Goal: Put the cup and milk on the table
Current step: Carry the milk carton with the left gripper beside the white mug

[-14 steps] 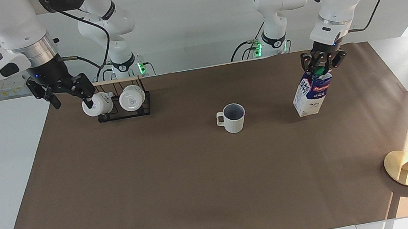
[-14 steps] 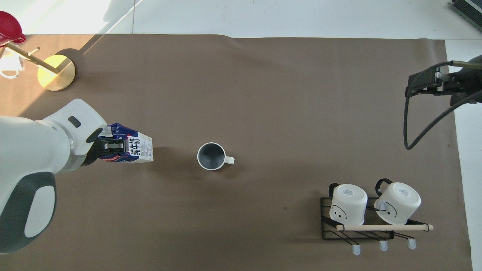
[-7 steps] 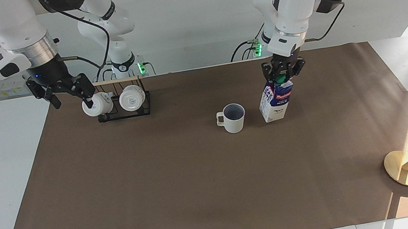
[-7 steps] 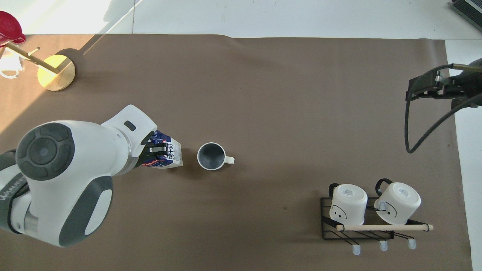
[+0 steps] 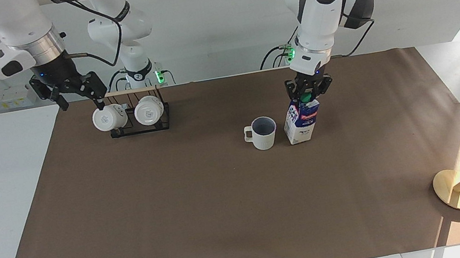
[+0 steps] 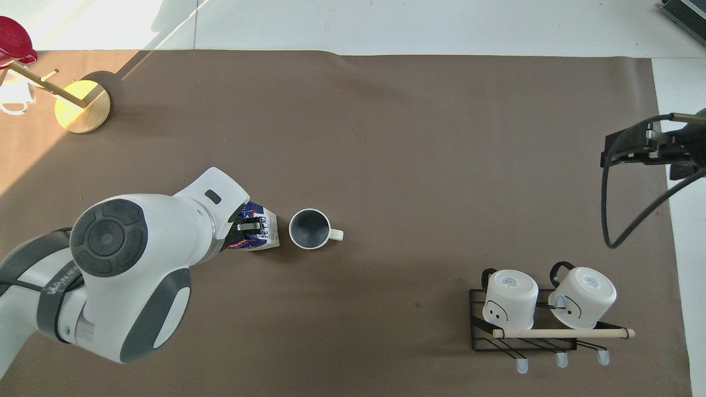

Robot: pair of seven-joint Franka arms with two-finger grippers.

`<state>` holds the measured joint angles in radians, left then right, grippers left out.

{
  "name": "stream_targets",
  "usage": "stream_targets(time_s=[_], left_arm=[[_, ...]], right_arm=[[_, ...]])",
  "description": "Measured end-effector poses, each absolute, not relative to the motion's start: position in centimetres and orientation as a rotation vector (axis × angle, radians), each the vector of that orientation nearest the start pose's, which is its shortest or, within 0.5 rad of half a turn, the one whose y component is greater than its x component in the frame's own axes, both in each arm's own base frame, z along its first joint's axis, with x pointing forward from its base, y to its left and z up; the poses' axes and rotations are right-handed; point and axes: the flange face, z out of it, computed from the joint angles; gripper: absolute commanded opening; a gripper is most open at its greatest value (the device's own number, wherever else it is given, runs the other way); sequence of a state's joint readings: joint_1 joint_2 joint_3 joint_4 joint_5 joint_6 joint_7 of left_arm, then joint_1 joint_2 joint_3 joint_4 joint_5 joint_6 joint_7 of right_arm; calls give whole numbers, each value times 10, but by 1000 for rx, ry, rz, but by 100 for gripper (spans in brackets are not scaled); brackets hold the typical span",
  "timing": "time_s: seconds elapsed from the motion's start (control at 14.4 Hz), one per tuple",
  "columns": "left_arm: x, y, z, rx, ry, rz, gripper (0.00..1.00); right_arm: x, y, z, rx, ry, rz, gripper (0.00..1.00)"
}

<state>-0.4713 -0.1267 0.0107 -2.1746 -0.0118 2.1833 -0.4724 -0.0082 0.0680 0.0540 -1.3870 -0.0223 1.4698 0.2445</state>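
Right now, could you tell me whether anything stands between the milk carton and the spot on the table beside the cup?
Nothing visible does. The left gripper holds the milk by its top, beside the cup, over bare table.

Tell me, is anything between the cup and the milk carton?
Nothing: in the facing view only bare brown paper separates the cup from the milk carton.

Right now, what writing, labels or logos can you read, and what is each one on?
"WANEL...", partly seen, on the left arm.
The milk carries a red band and black print, too small to read.
The two white mugs on the rack have marks on their bases, unreadable.
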Motion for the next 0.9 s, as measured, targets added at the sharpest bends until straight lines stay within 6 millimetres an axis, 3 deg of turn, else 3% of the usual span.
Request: stream_targets(time_s=[0.14,0.28,0.42,0.63,0.9], left_arm=[[463,-240,454,-3211,-43,-191,57],[462,-242,454,-3212,-47,-189,86],[462,-242,454,-3212,-50,-190,100],[465,-240,462,-3213,-58,-191,100],[474,-235,500,-3206,-83,-161,100]], right_arm=[[565,22,662,-3141,317,-23,100],[565,22,662,-3141,317,-23,100],[565,22,662,-3141,317,-23,100],[565,22,662,-3141,317,-23,100],[565,22,662,-3140,317,-23,100]])
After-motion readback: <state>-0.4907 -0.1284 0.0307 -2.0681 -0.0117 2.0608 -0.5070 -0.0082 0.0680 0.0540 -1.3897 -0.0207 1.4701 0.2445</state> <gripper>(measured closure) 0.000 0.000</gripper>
